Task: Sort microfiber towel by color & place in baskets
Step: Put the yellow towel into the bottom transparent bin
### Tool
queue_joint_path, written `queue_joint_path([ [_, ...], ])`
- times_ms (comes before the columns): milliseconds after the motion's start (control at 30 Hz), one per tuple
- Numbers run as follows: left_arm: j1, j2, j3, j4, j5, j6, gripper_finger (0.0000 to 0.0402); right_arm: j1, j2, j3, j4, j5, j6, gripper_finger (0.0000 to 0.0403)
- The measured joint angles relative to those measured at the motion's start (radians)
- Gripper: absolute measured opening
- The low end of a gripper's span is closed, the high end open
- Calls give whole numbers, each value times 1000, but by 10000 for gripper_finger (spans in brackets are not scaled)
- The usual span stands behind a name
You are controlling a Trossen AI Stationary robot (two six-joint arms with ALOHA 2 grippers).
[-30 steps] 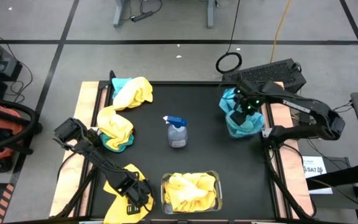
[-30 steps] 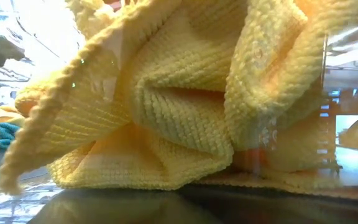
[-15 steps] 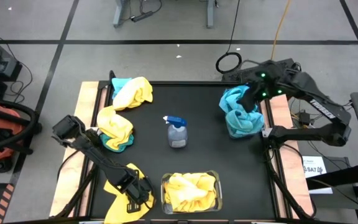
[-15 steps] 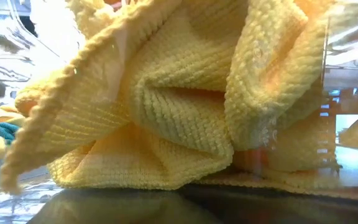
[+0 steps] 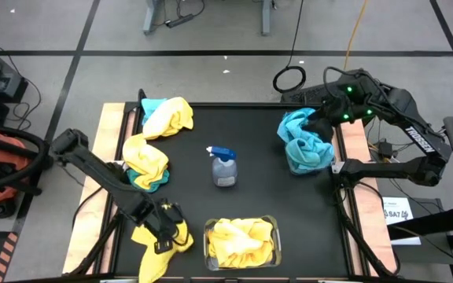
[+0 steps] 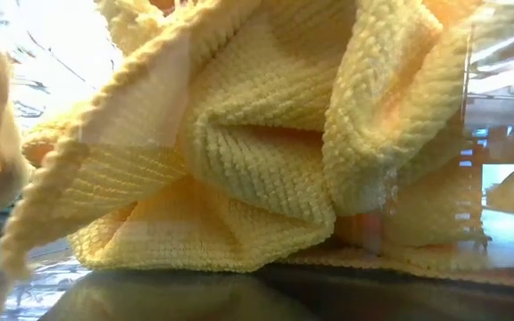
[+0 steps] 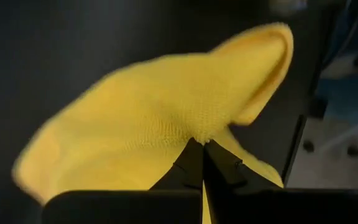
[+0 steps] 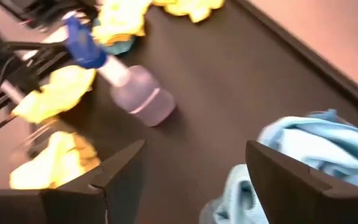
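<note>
My left gripper [image 5: 162,228] is at the table's near-left corner, shut on a yellow towel [image 5: 156,250]; that towel fills the left wrist view [image 7: 166,112]. My right gripper [image 5: 323,119] hovers open above a teal towel heaped at the table's far right. It also shows in the right wrist view [image 8: 316,140]. The near bin [image 5: 241,222] holds yellow towels [image 5: 241,242], which fill the low view [image 6: 266,152]. Two mixed yellow and teal piles lie on the table at far left [image 5: 166,115] and left [image 5: 146,161]. My left gripper pinches a raised fold [image 7: 199,132] of the yellow towel between its two fingertips, coming from above. The cloth spreads out and hangs below the fingers. Whether its lower end [image 5: 149,271] lies on the table I cannot tell.
A clear spray bottle [image 5: 224,167] with a blue trigger stands at the table's middle, also in the right wrist view [image 8: 126,87]. Bare black table top lies between the bottle and the teal towel. Wooden strips [image 5: 104,134] border the left and right edges.
My left gripper has risen and moved a little toward the far edge, drawing the yellow towel up from the near-left corner; a blurred yellow shape has entered the low view's left. My right gripper has pulled up out of the teal heap toward the far-right corner.
</note>
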Motion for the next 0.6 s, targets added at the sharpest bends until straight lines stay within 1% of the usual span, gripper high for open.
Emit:
queue_joint_path([
  [200, 33, -105, 88, -105, -156, -9, 0, 19, 0, 0, 13, -114, -63, 263],
  [333, 60, -142, 166, -119, -266, 30, 0, 57, 0, 0, 73, -171, -91, 263],
  [400, 77, -142, 214, -122, -292, 82, 0, 84, 0, 0, 120, -195, -97, 263],
  [467, 96, -141, 257, -119, -297, 135, 0, 116, 0, 0, 179, -216, -96, 263],
  [600, 134, -137, 336, -114, -300, 218, 0, 190, 0, 0, 283, -218, -95, 263],
])
